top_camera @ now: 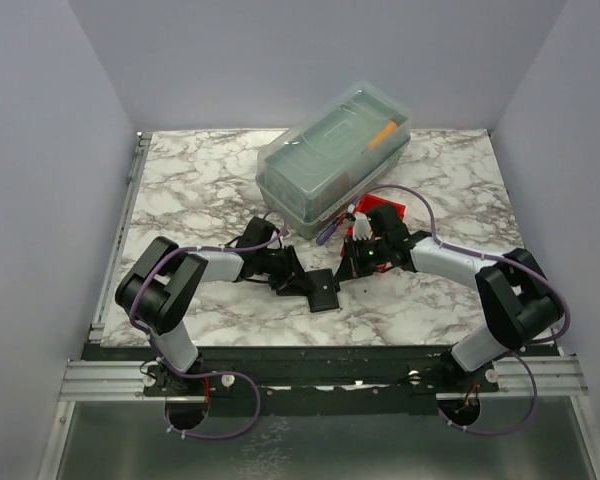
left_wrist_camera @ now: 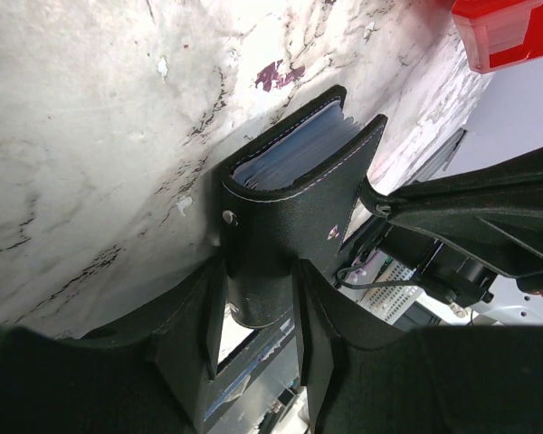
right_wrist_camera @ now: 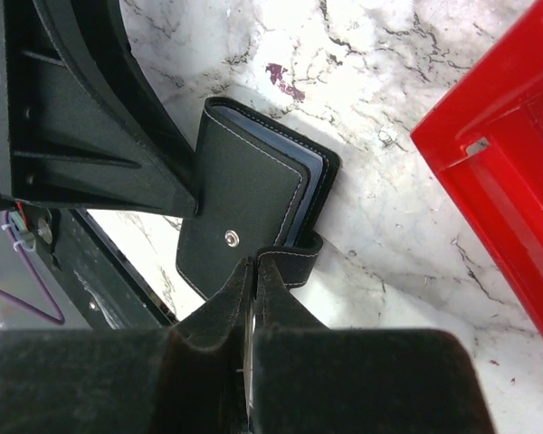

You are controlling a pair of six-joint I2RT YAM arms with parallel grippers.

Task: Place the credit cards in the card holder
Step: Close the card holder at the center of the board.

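Observation:
The black card holder (top_camera: 323, 292) lies on the marble table between both grippers. In the left wrist view the card holder (left_wrist_camera: 294, 203) is slightly open, with bluish sleeve edges (left_wrist_camera: 294, 145) showing inside. My left gripper (left_wrist_camera: 258, 282) has its fingers part open around the holder's near end. In the right wrist view the holder (right_wrist_camera: 249, 194) shows its snap stud, and my right gripper (right_wrist_camera: 258, 264) is pinched shut on the holder's closure strap (right_wrist_camera: 299, 256). In the top view the left gripper (top_camera: 298, 284) and right gripper (top_camera: 352, 268) meet at the holder. No loose credit card is in view.
A red plastic bin (top_camera: 385, 215) stands just behind the right gripper and fills the right side of the right wrist view (right_wrist_camera: 498, 163). A large clear lidded box (top_camera: 335, 150) stands at the back centre. A pen (top_camera: 330, 228) lies in front of the box.

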